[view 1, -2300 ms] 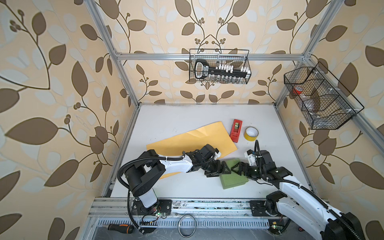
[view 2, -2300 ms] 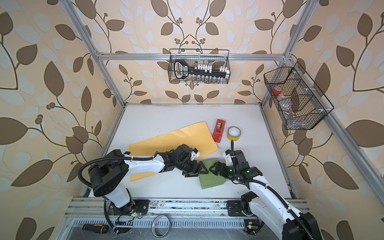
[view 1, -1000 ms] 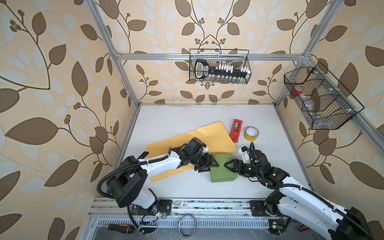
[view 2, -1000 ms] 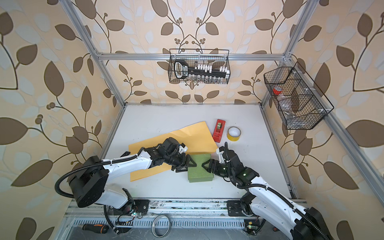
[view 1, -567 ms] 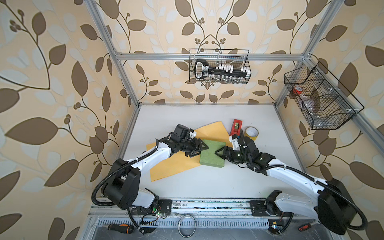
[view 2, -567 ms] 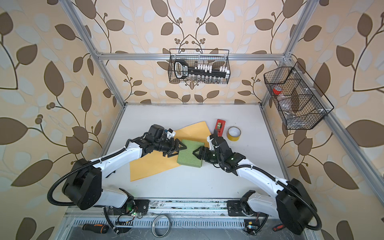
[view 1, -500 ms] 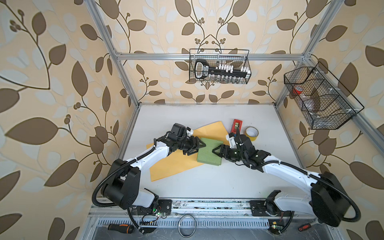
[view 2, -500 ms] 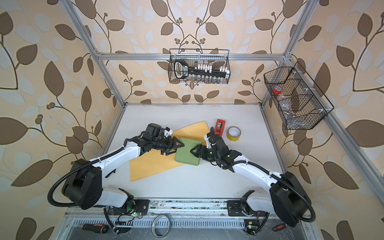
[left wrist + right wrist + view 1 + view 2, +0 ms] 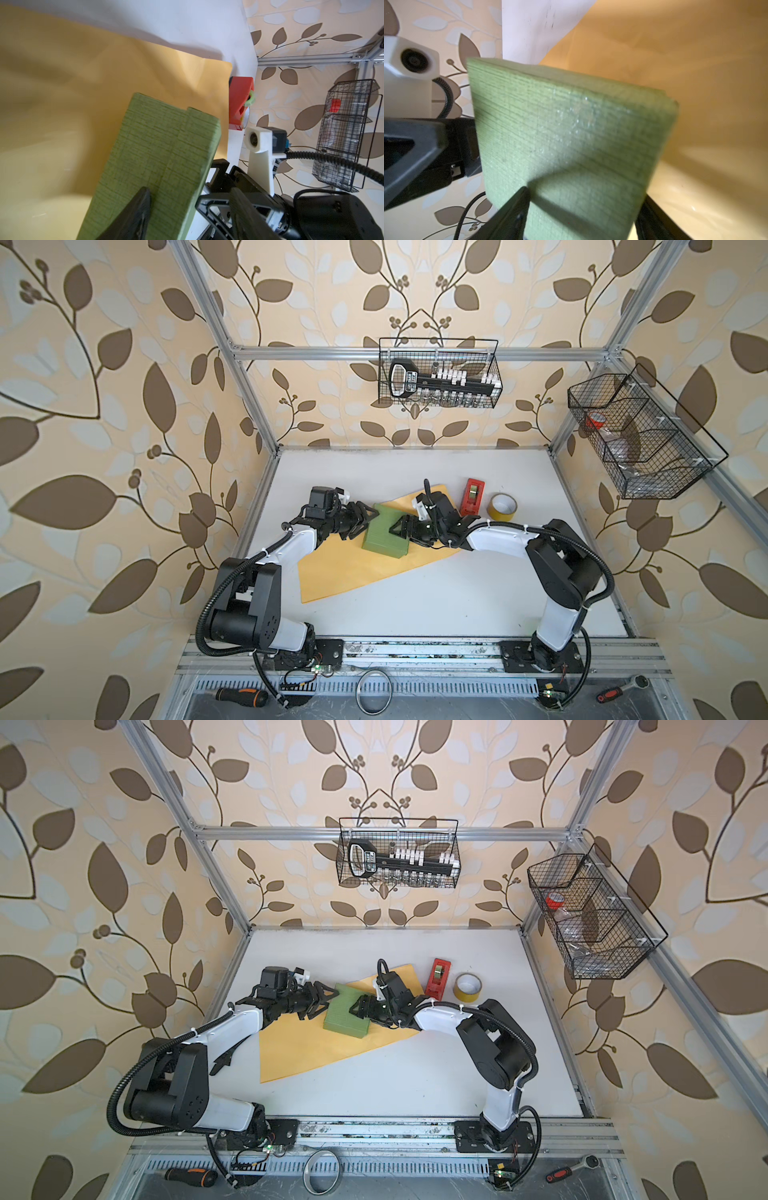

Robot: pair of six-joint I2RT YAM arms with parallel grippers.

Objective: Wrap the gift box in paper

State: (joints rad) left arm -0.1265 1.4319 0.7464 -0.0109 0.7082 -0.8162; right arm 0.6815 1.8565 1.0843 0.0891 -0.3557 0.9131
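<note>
The gift box (image 9: 384, 533) was tilted over the paper (image 9: 345, 572). The left claw (image 9: 365, 524) pinched its left edge, the right claw (image 9: 400, 531) its right edge, each closed partway around it. It looked stiff and light — good to hold by the edges.

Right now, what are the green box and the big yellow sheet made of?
The green box looks like stiff cardboard covered in cloth-like paper: a fine woven crosshatch shows, with a few shiny glints. The yellow sheet looks like thin paper, smooth with a soft sheen: it lies flat, with creases near one corner. Neither is certain from looks alone.
</note>
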